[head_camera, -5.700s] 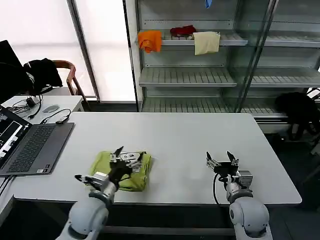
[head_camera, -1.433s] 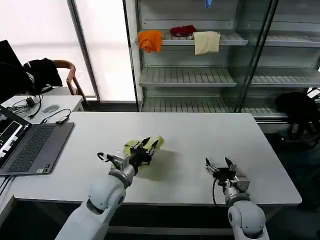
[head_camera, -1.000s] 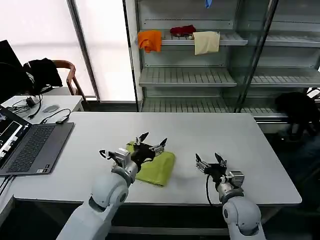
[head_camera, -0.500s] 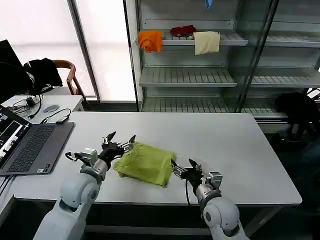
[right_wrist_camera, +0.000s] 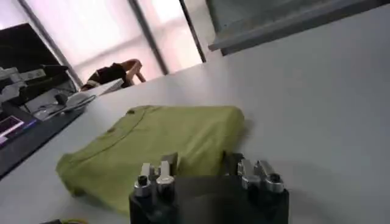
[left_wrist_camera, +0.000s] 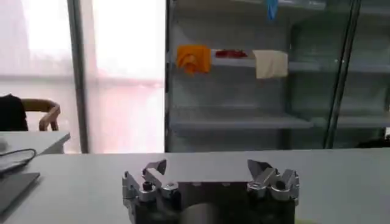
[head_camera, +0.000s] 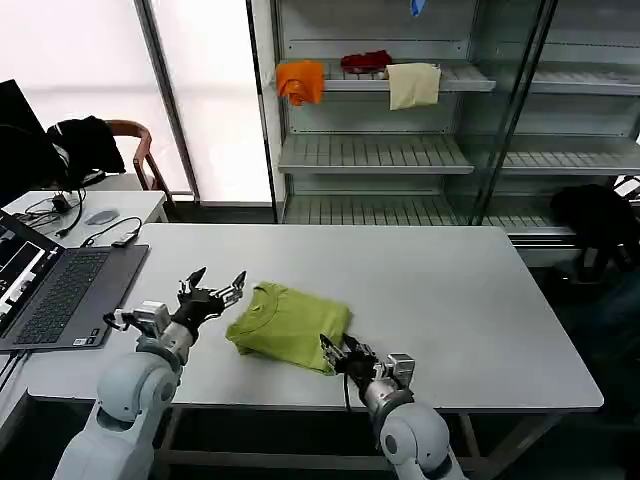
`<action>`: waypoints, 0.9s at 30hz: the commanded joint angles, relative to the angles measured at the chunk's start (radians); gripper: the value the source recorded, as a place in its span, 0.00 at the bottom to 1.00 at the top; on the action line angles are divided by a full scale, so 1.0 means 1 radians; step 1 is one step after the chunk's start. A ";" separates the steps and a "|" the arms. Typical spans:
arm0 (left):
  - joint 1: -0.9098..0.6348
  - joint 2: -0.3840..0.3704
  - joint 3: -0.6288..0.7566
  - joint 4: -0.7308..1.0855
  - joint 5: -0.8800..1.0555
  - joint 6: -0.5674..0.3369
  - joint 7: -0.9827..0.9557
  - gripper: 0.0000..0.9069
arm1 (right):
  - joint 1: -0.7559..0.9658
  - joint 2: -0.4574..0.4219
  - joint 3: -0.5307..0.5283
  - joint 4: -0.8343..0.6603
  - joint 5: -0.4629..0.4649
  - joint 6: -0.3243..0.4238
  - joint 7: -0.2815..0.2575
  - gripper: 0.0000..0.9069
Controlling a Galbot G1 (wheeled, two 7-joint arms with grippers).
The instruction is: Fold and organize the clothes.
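Note:
The clothes are one lime yellow-green T-shirt (head_camera: 290,325), lying folded in a flat packet near the front of the white table (head_camera: 450,290). The right wrist view shows the T-shirt (right_wrist_camera: 152,143) with its collar on the far side. My left gripper (head_camera: 212,285) hovers open just left of the shirt, apart from it. In the left wrist view the left gripper (left_wrist_camera: 208,167) has only bare table between its fingers. My right gripper (head_camera: 335,352) is closing at the shirt's front right corner. Seen from the right wrist, the right gripper (right_wrist_camera: 200,161) has its fingertips at the fabric's near edge.
An open laptop (head_camera: 60,290) lies at the table's left end, with a side table and cables (head_camera: 100,215) behind it. Behind the table a glass-fronted shelf (head_camera: 400,150) holds orange, red and cream cloths. A chair (head_camera: 135,150) with a black garment stands at the far left.
My left gripper carried the shirt from the front left toward the middle, let it go and drew back left. My right gripper moved left to the shirt's front right corner.

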 commanded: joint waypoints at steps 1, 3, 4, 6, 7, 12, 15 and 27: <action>0.010 0.001 -0.033 0.005 -0.004 -0.002 0.003 1.00 | 0.003 0.006 -0.028 -0.016 0.020 -0.005 0.022 0.00; 0.010 0.000 -0.033 0.007 -0.004 -0.003 0.003 1.00 | 0.004 0.008 -0.028 -0.020 0.019 -0.005 0.025 0.00; 0.010 0.000 -0.033 0.008 -0.004 -0.004 0.003 1.00 | 0.004 0.008 -0.027 -0.020 0.019 -0.005 0.025 0.00; 0.011 0.000 -0.033 0.009 -0.003 -0.006 0.003 1.00 | 0.005 0.009 -0.025 -0.022 0.018 -0.004 0.027 0.00; 0.011 0.000 -0.034 0.010 -0.003 -0.006 0.003 1.00 | 0.006 0.010 -0.024 -0.022 0.018 -0.004 0.028 0.00; 0.011 -0.003 -0.036 0.014 -0.002 -0.008 0.003 1.00 | 0.022 0.013 -0.008 -0.026 0.016 -0.004 0.047 0.00; 0.012 -0.006 -0.036 0.016 -0.002 -0.010 0.003 1.00 | 0.042 0.011 0.019 -0.020 0.013 -0.005 0.052 0.00; 0.008 -0.013 -0.035 0.018 0.001 -0.010 0.002 1.00 | 0.189 -0.126 0.079 -0.050 0.014 -0.009 0.042 0.00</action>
